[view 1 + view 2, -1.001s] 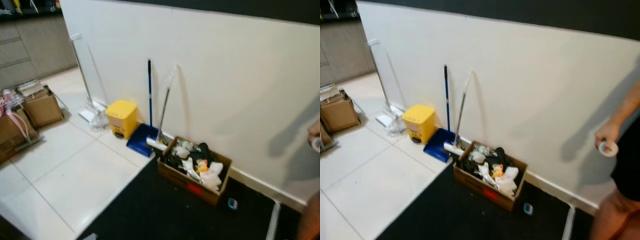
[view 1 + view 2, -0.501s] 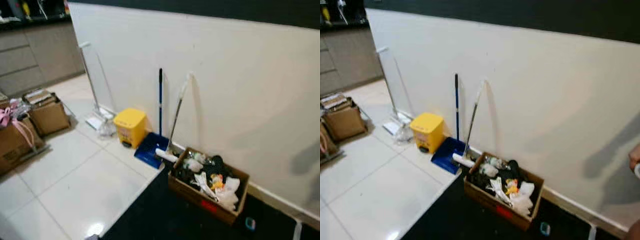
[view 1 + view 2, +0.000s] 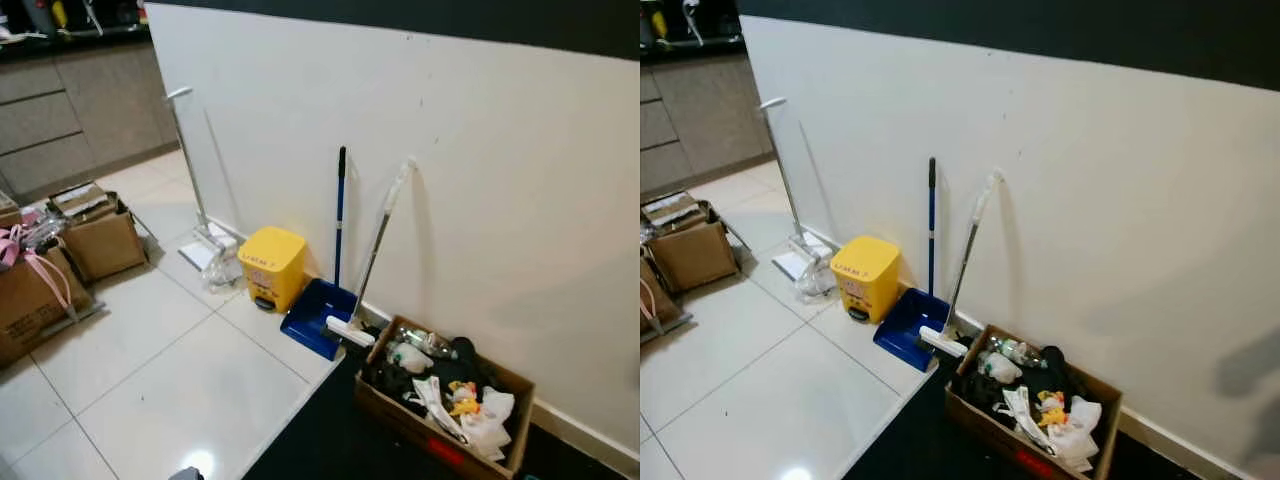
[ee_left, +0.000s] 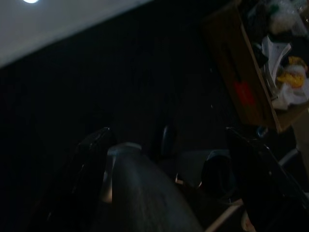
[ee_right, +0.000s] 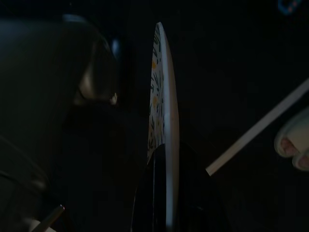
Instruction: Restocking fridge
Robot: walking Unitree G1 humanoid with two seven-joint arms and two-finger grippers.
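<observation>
Against a white wall (image 3: 480, 180), from left to right: cardboard boxes (image 3: 100, 235) on the white tiled floor (image 3: 150, 370), a long-handled mop (image 3: 190, 170), a small yellow bin (image 3: 272, 265), a blue dustpan (image 3: 318, 318) with its upright handle, a leaning broom (image 3: 378, 255), and an open cardboard box of rubbish (image 3: 445, 400) standing on a dark mat (image 3: 330, 450). In the dim left wrist view, the left pincer (image 4: 169, 159) hung released above the mat, fingers (image 4: 91, 159) spread apart. In the right wrist view, the right pincer (image 5: 164, 193) was clenched on the rim of a flower-patterned plate (image 5: 161, 96) seen edge-on; a person's toes (image 5: 294, 145) lay nearby.
</observation>
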